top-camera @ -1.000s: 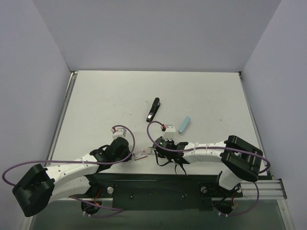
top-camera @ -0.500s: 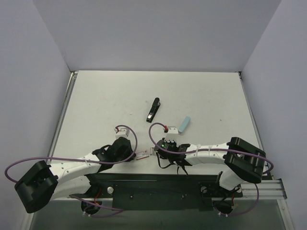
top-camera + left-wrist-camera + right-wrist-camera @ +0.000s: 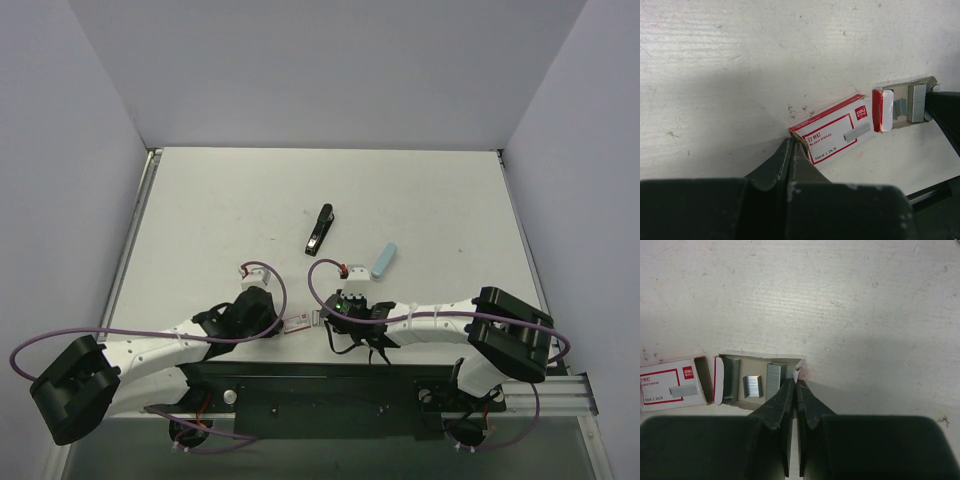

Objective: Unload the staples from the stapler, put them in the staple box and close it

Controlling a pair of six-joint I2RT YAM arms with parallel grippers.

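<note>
The black stapler (image 3: 320,229) lies shut near the table's middle, away from both arms. At the near edge, a red-and-white staple box (image 3: 837,131) has its cardboard tray (image 3: 757,361) slid out to the right. Silvery staples (image 3: 776,380) lie in the tray in three short strips, seen in the left wrist view as staples (image 3: 916,102). My left gripper (image 3: 792,145) is shut on the box's left end flap. My right gripper (image 3: 796,382) is shut on the tray's white right end flap. From above, the box (image 3: 296,322) sits between left gripper (image 3: 283,323) and right gripper (image 3: 326,318).
A pale blue block (image 3: 385,260) lies right of the stapler, just beyond my right wrist. The black base rail (image 3: 330,385) runs along the near table edge, right in front of the box. Grey walls enclose the table on three sides.
Both arms have shifted slightly; the left gripper and the box have edged a little to the right. Both grips stay as they were.
</note>
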